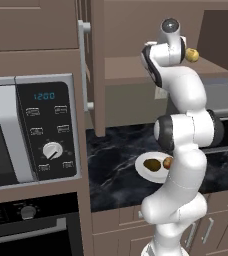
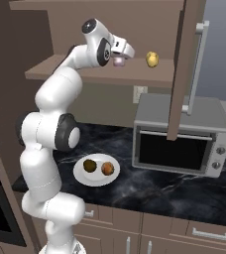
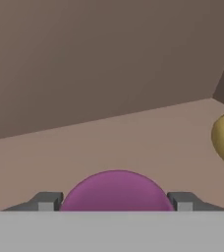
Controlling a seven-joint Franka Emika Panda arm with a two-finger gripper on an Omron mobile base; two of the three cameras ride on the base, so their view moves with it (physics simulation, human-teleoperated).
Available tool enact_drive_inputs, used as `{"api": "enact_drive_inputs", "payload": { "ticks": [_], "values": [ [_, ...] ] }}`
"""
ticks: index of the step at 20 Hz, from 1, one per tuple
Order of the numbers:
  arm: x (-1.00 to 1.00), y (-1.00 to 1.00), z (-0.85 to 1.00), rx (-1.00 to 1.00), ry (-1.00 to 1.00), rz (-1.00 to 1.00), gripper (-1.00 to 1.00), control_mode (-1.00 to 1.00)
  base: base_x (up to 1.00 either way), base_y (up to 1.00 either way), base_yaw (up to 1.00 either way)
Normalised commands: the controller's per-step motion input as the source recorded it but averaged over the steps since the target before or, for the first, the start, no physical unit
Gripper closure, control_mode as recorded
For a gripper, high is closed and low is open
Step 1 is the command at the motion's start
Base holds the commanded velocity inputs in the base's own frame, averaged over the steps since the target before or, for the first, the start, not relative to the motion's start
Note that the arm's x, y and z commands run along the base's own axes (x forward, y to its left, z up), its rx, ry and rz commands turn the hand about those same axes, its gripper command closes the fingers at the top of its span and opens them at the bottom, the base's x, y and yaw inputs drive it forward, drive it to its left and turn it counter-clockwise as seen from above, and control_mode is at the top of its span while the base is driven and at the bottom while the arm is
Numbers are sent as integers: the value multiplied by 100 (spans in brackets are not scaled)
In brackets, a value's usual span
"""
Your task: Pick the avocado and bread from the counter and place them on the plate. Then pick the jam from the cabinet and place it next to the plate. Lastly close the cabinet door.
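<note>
While my arm reaches up into the open cabinet (image 2: 105, 74), my gripper (image 3: 115, 203) sits at the jam (image 2: 119, 61) on the inner shelf, one dark fingertip to each side of its purple lid, as the hand view shows. The tips stand spread just wider than the lid; I cannot tell whether they press the jar or merely flank it.

Taking the plate (image 2: 80, 175) as the landmark and reading left to right in the right base view: the plate lies on the black marble counter (image 2: 184, 191) beside my lower arm. On it rest the avocado (image 2: 89, 165), on the left half, and the bread (image 2: 107, 169) just to its right, close together but apart. High above the plate, on the cabinet shelf, is the pink jam at my gripper. To the right of the jam on the same shelf, near but apart, sits a yellow round fruit (image 2: 152, 59). Further right of the plate, a grey toaster oven (image 2: 182, 136) stands on the counter, with the cabinet door (image 2: 182, 69) swung open above it, its silver bar handle (image 2: 197, 67) vertical.

In the left base view, a microwave (image 1: 31, 132) stands well left of the plate, its display reading 12:00, with an oven (image 1: 31, 222) built in below.
</note>
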Motion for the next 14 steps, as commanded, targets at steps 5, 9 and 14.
{"api": "enact_drive_inputs", "payload": {
  "ticks": [5,9,14],
  "values": [
    [-28,-43,-57,0,-17,0,100,-100,0,0,0],
    [-69,-32,-6,0,-32,0,100,-100,0,0,0],
    [-99,-22,0,0,-29,0,100,-100,0,0,0]
  ]
}}
